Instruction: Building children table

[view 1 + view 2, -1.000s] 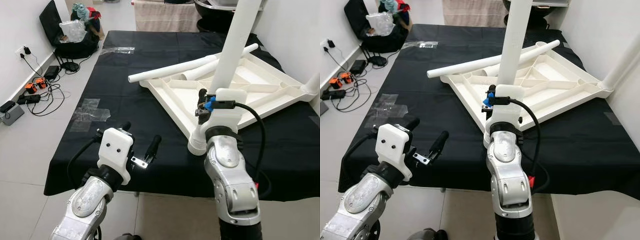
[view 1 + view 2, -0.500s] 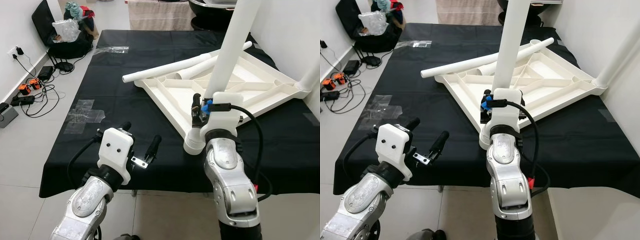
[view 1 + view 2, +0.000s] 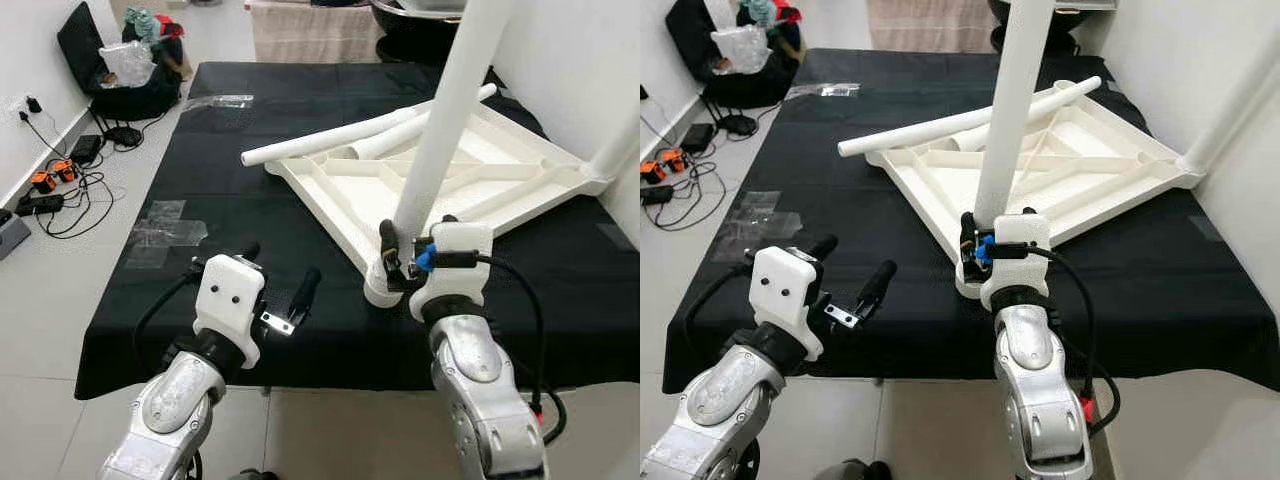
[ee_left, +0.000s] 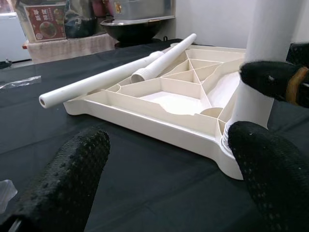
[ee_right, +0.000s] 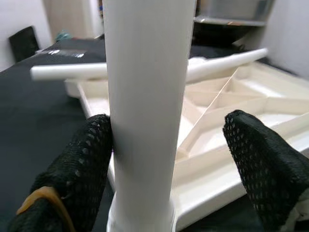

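The white tabletop [image 3: 470, 185] lies upside down on the black cloth [image 3: 250, 215], its ribbed underside forming open compartments. Two loose white legs [image 3: 335, 140] rest across its far-left rim, one partly inside a compartment. An upright leg [image 3: 445, 125] stands in the near corner socket [image 3: 378, 285], close to the cloth's front edge; another leg rises at the far right corner.

The right gripper [image 3: 995, 240] sits low at the base of the upright leg, fingers parted around it: one fingertip [image 5: 89, 159] touches the leg, while the other stands apart, so it is a loose bracket, not a clamp. Half a second ago this gripper was a little higher on the leg; it has since slid down toward the socket, though part of that shift may be camera motion.

The left gripper [image 3: 280, 290] hovers over the cloth's front-left part, fingers spread wide, holding nothing, well apart from the tabletop. Bare cloth stretches to its left; cables [image 3: 60, 185] and a bag lie on the floor beyond.
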`<state>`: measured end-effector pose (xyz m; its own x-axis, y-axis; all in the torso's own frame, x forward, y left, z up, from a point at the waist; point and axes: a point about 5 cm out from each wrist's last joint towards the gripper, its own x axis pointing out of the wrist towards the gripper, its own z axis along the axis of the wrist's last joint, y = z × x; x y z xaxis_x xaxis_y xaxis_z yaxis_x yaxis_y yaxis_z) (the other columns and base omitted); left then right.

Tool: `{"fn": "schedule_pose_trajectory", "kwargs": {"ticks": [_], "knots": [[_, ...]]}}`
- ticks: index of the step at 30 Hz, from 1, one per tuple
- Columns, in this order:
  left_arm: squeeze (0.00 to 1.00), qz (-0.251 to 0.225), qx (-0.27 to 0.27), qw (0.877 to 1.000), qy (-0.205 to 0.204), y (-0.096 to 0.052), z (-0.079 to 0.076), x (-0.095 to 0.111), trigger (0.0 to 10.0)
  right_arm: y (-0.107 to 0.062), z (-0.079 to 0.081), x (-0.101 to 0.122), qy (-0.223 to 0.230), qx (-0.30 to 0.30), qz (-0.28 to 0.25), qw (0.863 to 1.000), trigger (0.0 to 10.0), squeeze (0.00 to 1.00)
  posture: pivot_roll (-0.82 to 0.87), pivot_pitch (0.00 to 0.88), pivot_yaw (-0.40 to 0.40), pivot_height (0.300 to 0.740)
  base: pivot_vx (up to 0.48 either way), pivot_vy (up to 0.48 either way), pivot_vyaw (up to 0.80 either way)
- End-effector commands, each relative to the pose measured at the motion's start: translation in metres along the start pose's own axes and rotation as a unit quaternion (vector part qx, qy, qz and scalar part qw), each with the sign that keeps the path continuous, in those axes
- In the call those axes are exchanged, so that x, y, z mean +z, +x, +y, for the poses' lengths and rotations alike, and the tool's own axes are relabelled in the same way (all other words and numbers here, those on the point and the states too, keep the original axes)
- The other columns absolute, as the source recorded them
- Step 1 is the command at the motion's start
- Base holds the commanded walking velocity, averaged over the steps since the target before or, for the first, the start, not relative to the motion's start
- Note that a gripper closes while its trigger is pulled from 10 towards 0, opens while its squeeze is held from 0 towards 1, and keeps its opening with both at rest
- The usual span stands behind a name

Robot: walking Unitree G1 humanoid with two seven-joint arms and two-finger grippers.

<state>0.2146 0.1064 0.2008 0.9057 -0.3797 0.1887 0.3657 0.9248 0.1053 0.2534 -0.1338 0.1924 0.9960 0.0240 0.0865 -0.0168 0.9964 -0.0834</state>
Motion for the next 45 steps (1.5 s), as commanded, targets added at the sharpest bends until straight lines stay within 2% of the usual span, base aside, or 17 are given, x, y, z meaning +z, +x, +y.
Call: {"fn": "schedule_pose_trajectory", "kwargs": {"ticks": [1, 2, 4, 6, 7, 9, 13, 17, 24, 33, 39, 45], "knots": [[0.0, 0.007, 0.001, 1.0, -0.004, -0.001, 0.0, -0.003, 10.0, -0.004, -0.009, -0.005, 0.008, 0.008, 0.014, 1.0, 10.0, 0.0, 0.01, 0.117, -0.041, 0.74, 0.0, 0.0, 0.0], [0.0, 0.007, 0.001, 1.0, -0.004, -0.001, 0.0, -0.003, 10.0, -0.004, -0.009, -0.005, 0.008, 0.008, 0.014, 1.0, 10.0, 0.0, 0.01, 0.117, -0.041, 0.74, 0.0, 0.0, 0.0], [0.0, 0.011, 0.001, 1.0, -0.006, -0.002, 0.001, -0.005, 10.0, -0.011, -0.013, -0.019, 0.007, 0.053, 0.052, 0.997, 10.0, 0.0, 0.01, 0.117, -0.041, 0.74, 0.0, 0.0, 0.0], [0.0, 0.014, 0.002, 1.0, -0.007, -0.003, 0.002, -0.006, 10.0, -0.018, -0.022, -0.034, -0.002, 0.073, 0.085, 0.994, 10.0, 0.0, 0.01, 0.114, -0.043, 0.74, 0.0, 0.0, 0.0], [0.0, 0.014, 0.002, 1.0, -0.007, -0.003, 0.002, -0.006, 10.0, -0.018, -0.022, -0.034, -0.002, 0.073, 0.085, 0.994, 10.0, 0.0, 0.01, 0.114, -0.043, 0.74, 0.0, 0.0, 0.0], [0.0, 0.02, 0.006, 1.0, -0.005, -0.004, 0.004, -0.009, 10.0, -0.023, -0.032, -0.045, -0.031, 0.079, 0.098, 0.992, 10.0, 0.0, 0.01, 0.111, -0.04, 0.74, 0.0, 0.0, 0.0], [0.0, 0.026, 0.009, 1.0, -0.008, -0.006, 0.005, -0.012, 10.0, -0.025, -0.037, -0.051, -0.037, 0.09, 0.103, 0.99, 10.0, 0.0, 0.01, 0.105, -0.041, 0.74, 0.0, 0.0, 0.0], [0.0, 0.059, 0.024, 0.998, -0.02, -0.016, 0.01, -0.027, 10.0, -0.022, -0.037, -0.05, -0.006, 0.126, 0.094, 0.987, 10.0, 0.0, 0.01, 0.096, -0.043, 0.74, 0.0, 0.0, 0.0], [0.0, 0.071, 0.032, 0.997, -0.024, -0.02, 0.013, -0.032, 10.0, -0.023, -0.035, -0.052, 0.003, 0.149, 0.092, 0.984, 10.0, 0.0, 0.02, 0.092, -0.047, 0.74, 0.0, 0.107, 0.0], [0.0, 0.069, 0.027, 0.997, -0.028, -0.019, 0.01, -0.033, 10.0, -0.02, -0.037, -0.049, -0.003, 0.163, 0.078, 0.984, 10.0, 0.0, 0.01, 0.084, -0.045, 0.74, 0.0, 0.472, 0.0], [0.0, 0.065, 0.024, 0.997, -0.026, -0.017, 0.009, -0.031, 10.0, -0.021, -0.037, -0.049, -0.004, 0.196, 0.077, 0.978, 10.0, 0.0, 0.02, 0.084, -0.048, 0.74, 0.0, 0.474, 0.0], [0.0, 0.053, 0.024, 0.998, -0.011, -0.013, 0.011, -0.025, 10.0, -0.021, -0.025, -0.043, -0.001, 0.236, 0.066, 0.969, 10.0, 0.0, 0.02, 0.09, -0.05, 0.74, 0.0, 0.478, 0.0]]}}
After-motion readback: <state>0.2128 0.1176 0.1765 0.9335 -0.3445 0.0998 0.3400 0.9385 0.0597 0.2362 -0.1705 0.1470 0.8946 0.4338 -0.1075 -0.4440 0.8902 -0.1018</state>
